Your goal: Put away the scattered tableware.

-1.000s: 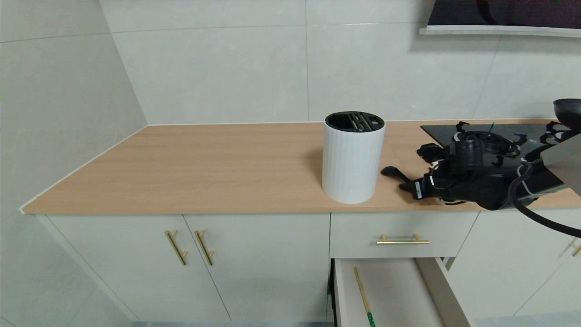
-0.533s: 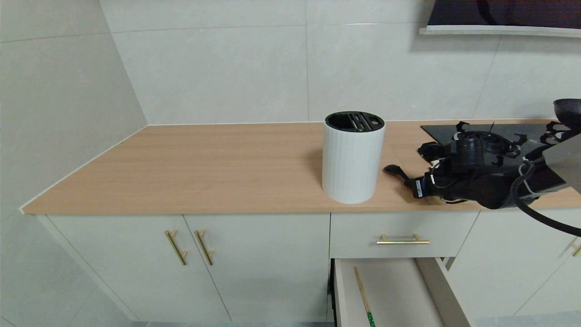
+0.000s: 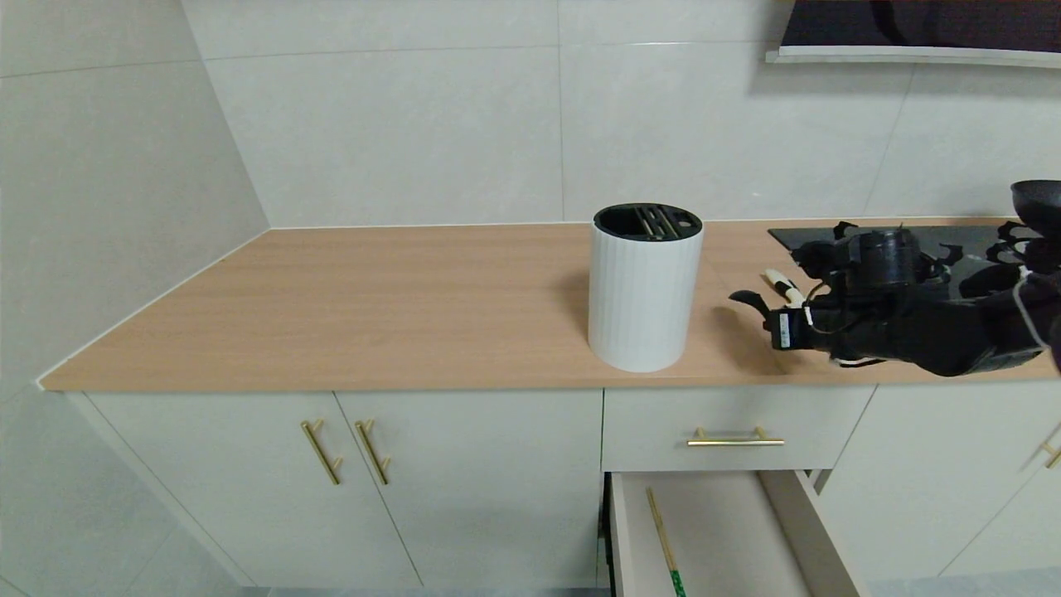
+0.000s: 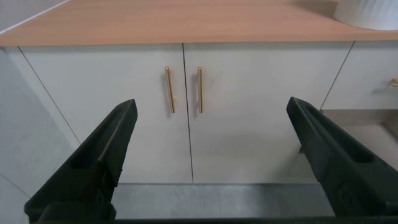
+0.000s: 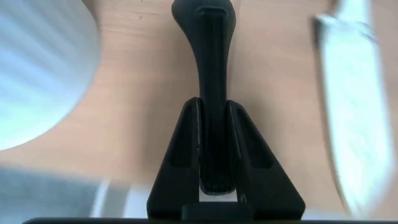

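Right gripper [image 3: 779,325] rose off counter [image 3: 373,307], clamped on black-handled utensil [image 5: 208,62]; judged best: tip upright, centre over white holder [image 3: 646,286] slots before lowering

Passage room over counter [image 3: 373,307] L of white holder [image 3: 644,298]; stove [image 3: 966,239] + white utensil [image 3: 782,286] close on R.

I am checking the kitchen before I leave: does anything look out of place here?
The lower drawer stands open with one chopstick inside. A white utensil lies loose on the counter beside the hob.
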Tool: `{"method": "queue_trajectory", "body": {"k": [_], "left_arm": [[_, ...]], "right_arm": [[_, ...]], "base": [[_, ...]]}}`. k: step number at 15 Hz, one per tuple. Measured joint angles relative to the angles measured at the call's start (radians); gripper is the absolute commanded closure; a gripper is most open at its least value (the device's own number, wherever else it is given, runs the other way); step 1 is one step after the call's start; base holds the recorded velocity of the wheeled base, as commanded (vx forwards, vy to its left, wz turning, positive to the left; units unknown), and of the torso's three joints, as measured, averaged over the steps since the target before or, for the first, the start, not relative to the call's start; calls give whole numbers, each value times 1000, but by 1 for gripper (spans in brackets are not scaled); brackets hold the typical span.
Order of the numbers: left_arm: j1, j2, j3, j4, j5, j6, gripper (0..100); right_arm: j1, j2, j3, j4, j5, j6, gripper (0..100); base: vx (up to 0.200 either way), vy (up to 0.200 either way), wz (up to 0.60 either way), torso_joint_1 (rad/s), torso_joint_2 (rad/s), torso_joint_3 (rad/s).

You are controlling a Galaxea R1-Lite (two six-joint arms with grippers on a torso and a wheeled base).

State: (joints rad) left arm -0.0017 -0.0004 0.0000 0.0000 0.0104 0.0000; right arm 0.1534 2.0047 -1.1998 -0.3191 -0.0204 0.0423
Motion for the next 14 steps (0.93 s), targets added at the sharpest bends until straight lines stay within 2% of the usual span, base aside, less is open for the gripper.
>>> {"method": "queue_trajectory", "body": {"k": [4, 8, 10, 14], "left_arm": [[0, 0, 0, 0, 0, 0, 0], [0, 0, 0, 0, 0, 0, 0], [0, 0, 0, 0, 0, 0, 0], [0, 0, 0, 0, 0, 0, 0]], "right_arm": [[64, -238, 210, 113, -110, 76, 100], [161, -447, 437, 134, -178, 135, 100], [173, -517, 506, 134, -175, 151, 100], [186, -569, 561, 138, -174, 146, 100]], "base": [[0, 0, 0, 0, 0, 0], [0, 0, 0, 0, 0, 0], [0, 0, 0, 0, 0, 0], [0, 0, 0, 0, 0, 0]]}}
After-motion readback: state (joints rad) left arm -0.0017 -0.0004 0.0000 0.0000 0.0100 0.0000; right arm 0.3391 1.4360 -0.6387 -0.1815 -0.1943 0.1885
